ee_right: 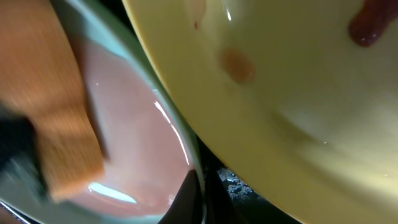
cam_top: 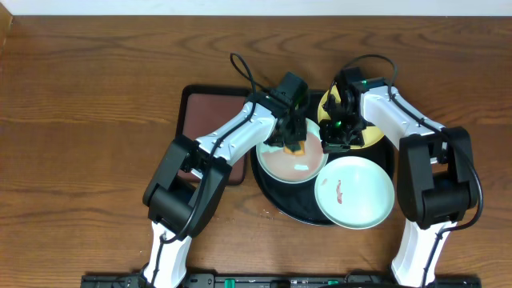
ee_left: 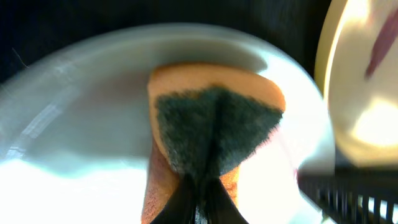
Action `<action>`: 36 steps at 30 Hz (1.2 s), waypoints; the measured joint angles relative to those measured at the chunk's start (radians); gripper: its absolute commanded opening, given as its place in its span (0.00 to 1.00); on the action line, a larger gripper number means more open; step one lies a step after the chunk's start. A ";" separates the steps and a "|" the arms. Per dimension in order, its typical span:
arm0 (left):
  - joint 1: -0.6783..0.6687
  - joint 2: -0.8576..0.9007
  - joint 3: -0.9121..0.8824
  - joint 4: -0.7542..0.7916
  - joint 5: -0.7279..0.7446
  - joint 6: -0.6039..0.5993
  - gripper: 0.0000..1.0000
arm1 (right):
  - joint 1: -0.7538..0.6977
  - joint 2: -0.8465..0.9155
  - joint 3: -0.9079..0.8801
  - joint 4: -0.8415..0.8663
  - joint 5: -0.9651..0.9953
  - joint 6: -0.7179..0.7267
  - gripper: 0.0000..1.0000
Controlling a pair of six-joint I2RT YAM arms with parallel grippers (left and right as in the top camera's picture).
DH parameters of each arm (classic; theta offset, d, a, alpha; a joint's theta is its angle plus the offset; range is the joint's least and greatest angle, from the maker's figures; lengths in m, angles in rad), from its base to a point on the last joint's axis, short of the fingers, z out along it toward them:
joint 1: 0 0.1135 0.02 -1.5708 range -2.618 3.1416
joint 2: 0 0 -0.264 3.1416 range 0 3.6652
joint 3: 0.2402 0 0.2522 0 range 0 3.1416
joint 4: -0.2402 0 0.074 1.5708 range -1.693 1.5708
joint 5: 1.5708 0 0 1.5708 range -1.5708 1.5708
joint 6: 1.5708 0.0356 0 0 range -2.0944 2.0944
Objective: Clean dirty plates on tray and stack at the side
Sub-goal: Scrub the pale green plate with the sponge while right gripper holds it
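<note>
My left gripper (cam_top: 294,142) is shut on an orange sponge (cam_top: 298,148) with a dark green scouring face and presses it on a mint-blue plate (cam_top: 290,166) whose inside looks smeared pinkish. In the left wrist view the sponge (ee_left: 211,124) lies on that plate (ee_left: 81,124). My right gripper (cam_top: 332,142) is shut on this plate's right rim (ee_right: 186,149). The yellow plate (cam_top: 360,128) lies behind it, overlapping, with a red smear (ee_right: 367,28). A second mint-blue plate (cam_top: 356,192) with a small smear sits at the front right of the black tray (cam_top: 284,204).
A smaller rectangular brown tray (cam_top: 210,120) lies to the left of the black tray, partly under my left arm. Wooden table (cam_top: 88,144) surrounds both trays.
</note>
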 measured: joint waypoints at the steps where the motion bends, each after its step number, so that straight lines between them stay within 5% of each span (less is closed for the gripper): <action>1: -0.001 0.000 0.000 -0.031 0.028 -0.010 0.08 | 0.000 0.000 0.000 -0.001 0.002 0.000 0.01; 11: 0.000 0.000 -0.001 -0.291 0.157 0.009 0.08 | 0.000 0.000 0.000 -0.001 0.005 0.000 0.01; 15: 0.006 0.000 -0.001 -0.311 -0.008 0.036 0.08 | 0.000 0.000 0.000 0.000 0.004 0.000 0.01; 24: -0.008 -0.008 0.000 -0.132 -0.449 0.075 0.08 | 0.000 0.000 0.000 0.003 0.000 0.011 0.01; 36: -0.010 0.002 -0.008 0.103 -0.550 0.175 0.08 | -0.003 0.000 0.002 0.008 -0.006 0.010 0.01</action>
